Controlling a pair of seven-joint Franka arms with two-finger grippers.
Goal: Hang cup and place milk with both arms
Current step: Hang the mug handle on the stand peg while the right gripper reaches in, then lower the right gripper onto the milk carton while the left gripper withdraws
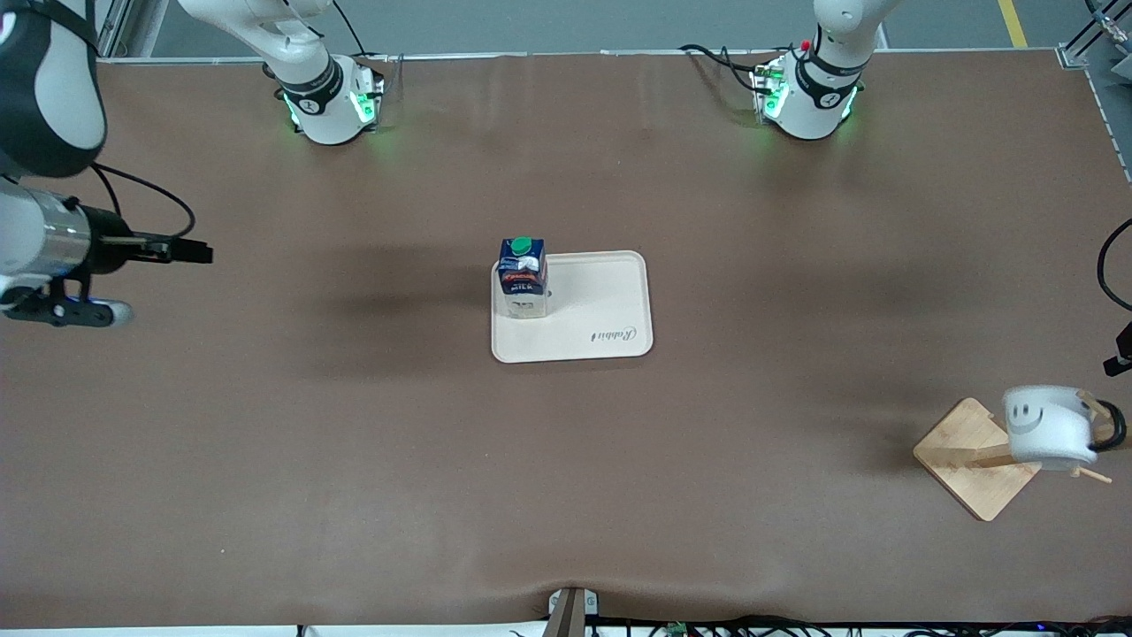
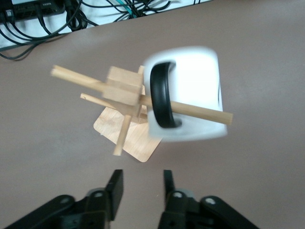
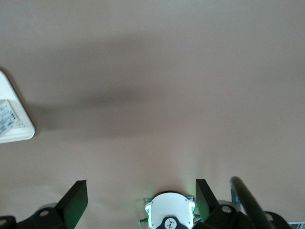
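The milk [image 1: 522, 277], a dark blue and white carton with a green cap, stands upright on the cream tray [image 1: 610, 301] at the table's middle. The white cup [image 1: 1048, 426] with the smiley face hangs by its black handle [image 2: 162, 100] on a peg of the wooden rack [image 1: 968, 456], toward the left arm's end; the cup [image 2: 190, 90] looks smeared. My left gripper [image 2: 141, 183] hovers close to the rack [image 2: 125, 89], open and holding nothing. My right gripper [image 1: 181, 250] hangs over bare table at the right arm's end, open [image 3: 141, 198] and holding nothing.
The rack's square wooden base [image 2: 136, 138] rests on the brown mat near the front edge. Cables [image 2: 47, 19] lie past the table's edge by the rack. A tray corner [image 3: 14, 131] shows in the right wrist view. The arm bases [image 1: 332, 102] [image 1: 809, 97] glow green.
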